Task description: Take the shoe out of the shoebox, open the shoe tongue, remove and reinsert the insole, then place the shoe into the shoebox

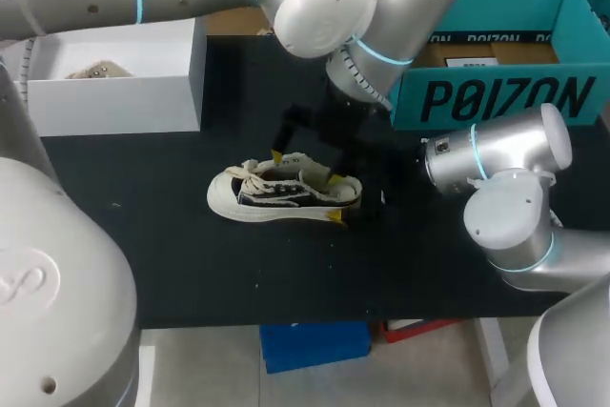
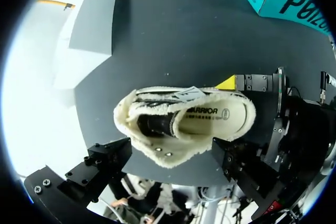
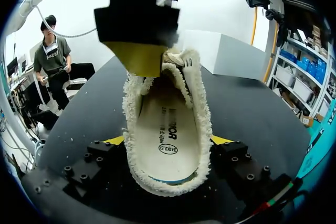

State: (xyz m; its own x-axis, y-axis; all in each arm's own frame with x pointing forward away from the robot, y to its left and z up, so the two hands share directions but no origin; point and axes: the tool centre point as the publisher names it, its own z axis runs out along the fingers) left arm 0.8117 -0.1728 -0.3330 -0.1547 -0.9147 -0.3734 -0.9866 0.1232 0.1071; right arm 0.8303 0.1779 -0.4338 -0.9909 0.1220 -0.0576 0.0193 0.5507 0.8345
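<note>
Our right gripper (image 3: 168,141) clamps the shoe (image 1: 284,193) at its heel. That hold should be firm while our left gripper (image 2: 172,151), fingers apart, hovers over the shoe without touching the tongue (image 3: 176,59). It lies mid-table (image 1: 172,264), long axis along the front edge, toe toward the left edge.
</note>
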